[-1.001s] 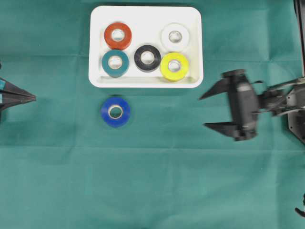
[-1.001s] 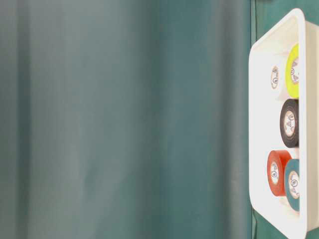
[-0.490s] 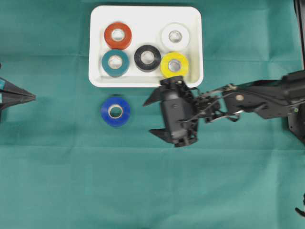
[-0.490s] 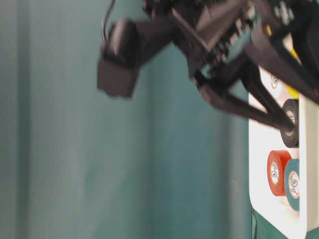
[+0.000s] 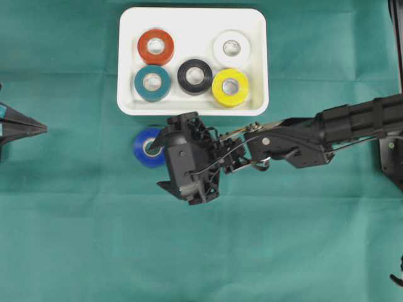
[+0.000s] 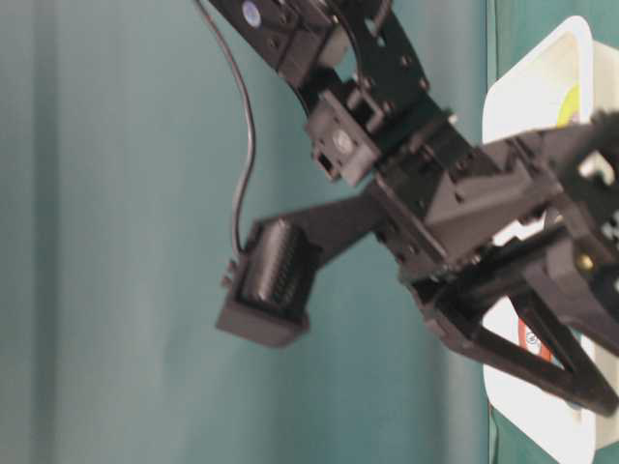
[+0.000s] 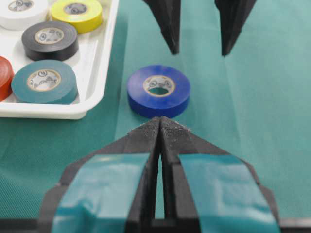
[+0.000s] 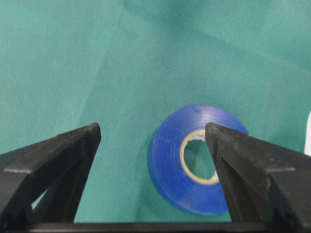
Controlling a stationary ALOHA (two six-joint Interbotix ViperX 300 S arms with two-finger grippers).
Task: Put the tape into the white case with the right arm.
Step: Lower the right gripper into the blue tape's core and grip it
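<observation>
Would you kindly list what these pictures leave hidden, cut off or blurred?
- Blue tape: overhead, its right side is hidden by the right gripper.
- White case: table-level, mostly blocked by the blurred right arm, rolls barely visible.
- Left gripper: overhead, cut off by the left edge.
- Red tape: left wrist, cropped by the frame edge.

Teal-green cloth [image 5: 94, 251] covers whole work surface, fine twill weave visible up close. Faint straight fold creases cross it, one horizontal below middle in overhead view. Even, soft lighting; shadows weak. No walls or windows visible.
</observation>
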